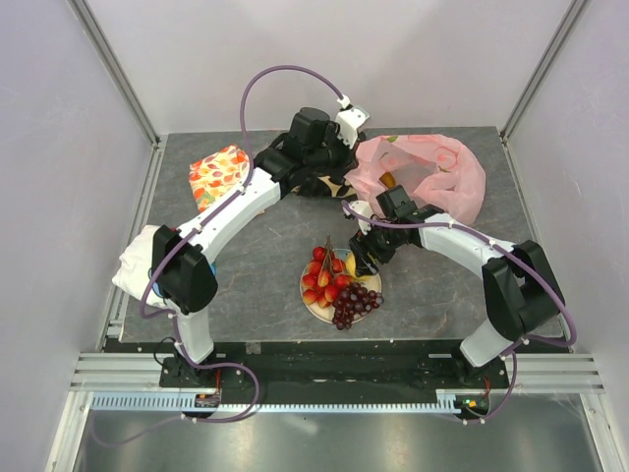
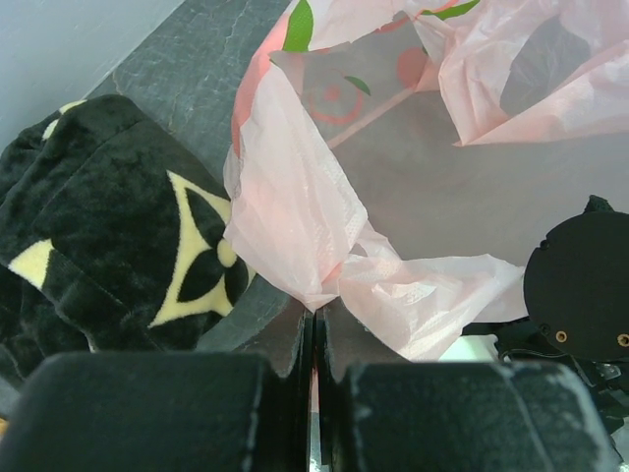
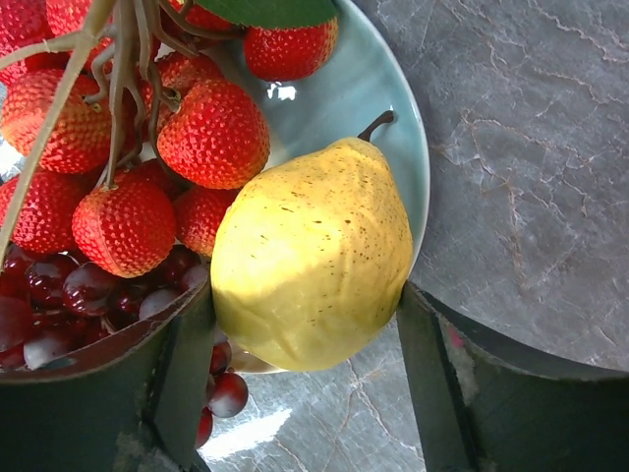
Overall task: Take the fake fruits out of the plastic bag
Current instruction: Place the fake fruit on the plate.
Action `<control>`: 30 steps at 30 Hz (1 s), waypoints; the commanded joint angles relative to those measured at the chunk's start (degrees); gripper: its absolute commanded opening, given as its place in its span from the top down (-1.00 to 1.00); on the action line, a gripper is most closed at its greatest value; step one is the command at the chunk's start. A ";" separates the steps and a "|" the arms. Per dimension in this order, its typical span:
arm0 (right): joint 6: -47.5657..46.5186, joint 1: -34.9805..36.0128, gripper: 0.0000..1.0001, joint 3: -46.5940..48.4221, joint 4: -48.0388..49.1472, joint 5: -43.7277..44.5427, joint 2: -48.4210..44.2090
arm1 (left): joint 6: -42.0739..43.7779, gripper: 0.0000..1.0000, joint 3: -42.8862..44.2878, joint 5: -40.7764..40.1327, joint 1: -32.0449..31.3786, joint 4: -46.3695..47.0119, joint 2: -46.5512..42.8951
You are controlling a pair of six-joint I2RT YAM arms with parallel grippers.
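**Left tool pinches the bag; right tool stands wide around the yellow fruit**

The left tool (image 2: 314, 329) is closed flat, with a twisted fold of the plastic bag (image 2: 295, 216) clamped between its dark, matte fingers. The film is thin, crinkled and translucent pink, printed with red and green fruit shapes. It lies bunched at the far right of the grey, marble-veined tabletop (image 3: 521, 147). Just beside it on the left sits a plush black cloth (image 2: 108, 226) with cream petal motifs.

The right tool (image 3: 303, 300) is spread wide, one finger on each side of the yellow fruit (image 3: 314, 256), which is pear-shaped, dull-skinned and speckled. Whether the fingers touch it cannot be told. The fruit lies at the rim of a glossy pale plate (image 3: 364, 88), next to pebbly red fruits (image 3: 211, 133) on brown stems and a shiny dark grape bunch (image 3: 59, 295), partly hidden behind the finger.

An orange patch shows inside the bag in the top view, too small to make out. An orange leaf-print cloth (image 1: 218, 174) lies far left.
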 commanded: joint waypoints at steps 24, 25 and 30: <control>-9.13 -2.50 -0.96 12.25 -16.47 -0.11 -9.07 | -1.20 0.97 3.16 2.68 -0.65 1.12 -0.30; -9.74 -2.67 -0.96 12.78 -17.26 -0.55 -9.95 | -1.20 0.97 3.07 2.59 -0.65 1.12 -0.21; -15.01 -4.51 -0.96 20.85 -25.26 -7.90 -16.89 | -1.20 0.97 1.49 3.03 -0.65 0.33 -0.30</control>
